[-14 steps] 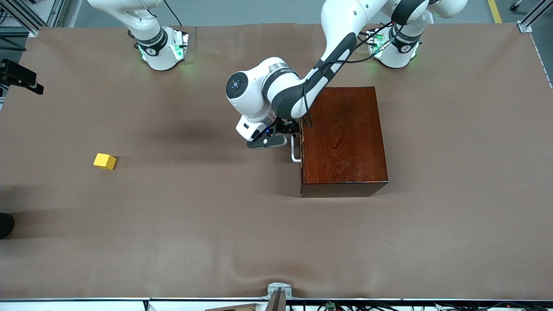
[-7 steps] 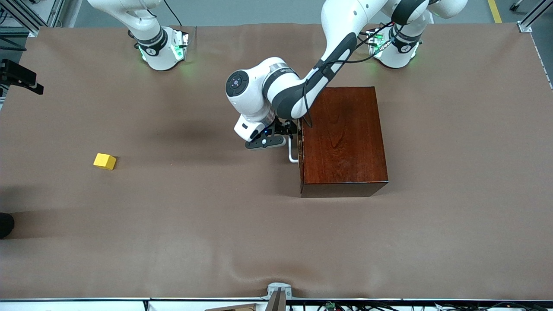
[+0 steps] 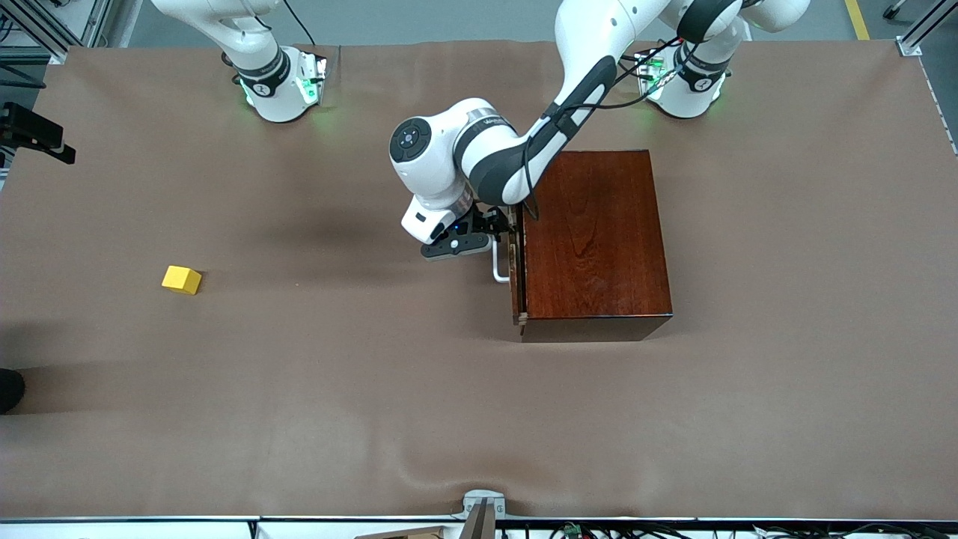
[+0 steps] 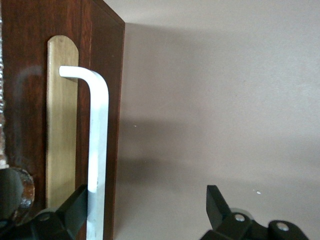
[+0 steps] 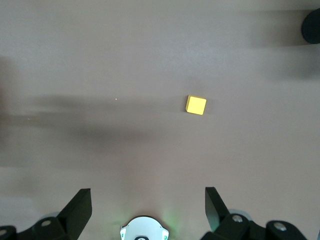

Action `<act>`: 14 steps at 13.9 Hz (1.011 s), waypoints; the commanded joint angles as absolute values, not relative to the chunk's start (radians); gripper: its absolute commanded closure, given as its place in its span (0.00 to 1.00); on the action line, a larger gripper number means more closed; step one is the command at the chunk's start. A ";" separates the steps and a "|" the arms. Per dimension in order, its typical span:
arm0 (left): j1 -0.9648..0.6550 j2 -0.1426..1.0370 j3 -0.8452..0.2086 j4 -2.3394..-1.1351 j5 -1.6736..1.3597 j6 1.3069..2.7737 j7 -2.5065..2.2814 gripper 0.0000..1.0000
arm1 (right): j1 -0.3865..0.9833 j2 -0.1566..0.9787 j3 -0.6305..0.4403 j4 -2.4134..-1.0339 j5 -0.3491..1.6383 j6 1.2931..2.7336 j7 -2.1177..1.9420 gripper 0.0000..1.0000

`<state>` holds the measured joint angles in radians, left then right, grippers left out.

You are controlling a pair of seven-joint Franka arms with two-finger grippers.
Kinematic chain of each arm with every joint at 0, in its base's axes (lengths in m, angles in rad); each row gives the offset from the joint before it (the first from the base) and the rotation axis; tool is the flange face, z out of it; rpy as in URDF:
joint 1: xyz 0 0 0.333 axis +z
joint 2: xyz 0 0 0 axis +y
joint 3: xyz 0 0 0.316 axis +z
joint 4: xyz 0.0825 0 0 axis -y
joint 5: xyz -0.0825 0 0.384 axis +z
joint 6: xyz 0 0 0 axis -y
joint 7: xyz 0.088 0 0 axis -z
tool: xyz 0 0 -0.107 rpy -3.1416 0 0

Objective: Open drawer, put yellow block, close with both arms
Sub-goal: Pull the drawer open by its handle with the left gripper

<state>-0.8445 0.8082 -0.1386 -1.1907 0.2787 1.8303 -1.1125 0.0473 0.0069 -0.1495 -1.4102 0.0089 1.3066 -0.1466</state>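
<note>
- Left hand (image 3: 479,238) at frame centre, fingers apart, one finger (image 4: 75,207) touching the white handle (image 3: 497,269); drawer (image 3: 514,273) slightly out of the box (image 3: 595,239).
- Right hand (image 5: 145,210) spread wide, high above the counter (image 3: 374,389).
- Block (image 3: 182,280) at centre left.

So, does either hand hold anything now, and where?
Nothing is gripped. The left hand is open around the drawer handle; the right hand, above the table, is open, empty.
</note>
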 commanded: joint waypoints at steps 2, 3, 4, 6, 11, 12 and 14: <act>-0.859 0.847 -0.149 -1.141 0.275 1.928 -1.140 0.00 | 0.034 0.009 -0.141 -1.401 0.005 1.301 -0.150 0.00; -0.862 0.851 -0.149 -1.141 0.269 1.937 -1.144 0.00 | 0.034 0.009 -0.141 -1.401 0.006 1.299 -0.150 0.00; -0.867 0.854 -0.149 -1.141 0.268 1.948 -1.163 0.00 | 0.034 0.009 -0.141 -1.401 0.006 1.299 -0.150 0.00; -0.873 0.861 -0.152 -1.138 0.268 1.967 -1.177 0.00 | 0.034 0.009 -0.141 -1.402 0.006 1.298 -0.150 0.00; -0.881 0.862 -0.152 -1.137 0.267 2.013 -1.204 0.00 | 0.034 0.009 -0.141 -1.402 0.008 1.298 -0.150 0.00; -0.881 0.864 -0.153 -1.137 0.267 2.014 -1.204 0.00 | 0.034 0.009 -0.141 -1.402 0.008 1.298 -0.150 0.00; -0.881 0.868 -0.155 -1.134 0.255 2.026 -1.222 0.00 | 0.034 0.009 -0.141 -1.402 0.008 1.298 -0.150 0.00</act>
<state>-0.8715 0.8149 -0.1416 -1.1908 0.2762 1.9712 -1.1855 0.0470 0.0072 -0.1497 -1.4102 0.0088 1.3066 -0.1466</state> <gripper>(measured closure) 0.000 0.000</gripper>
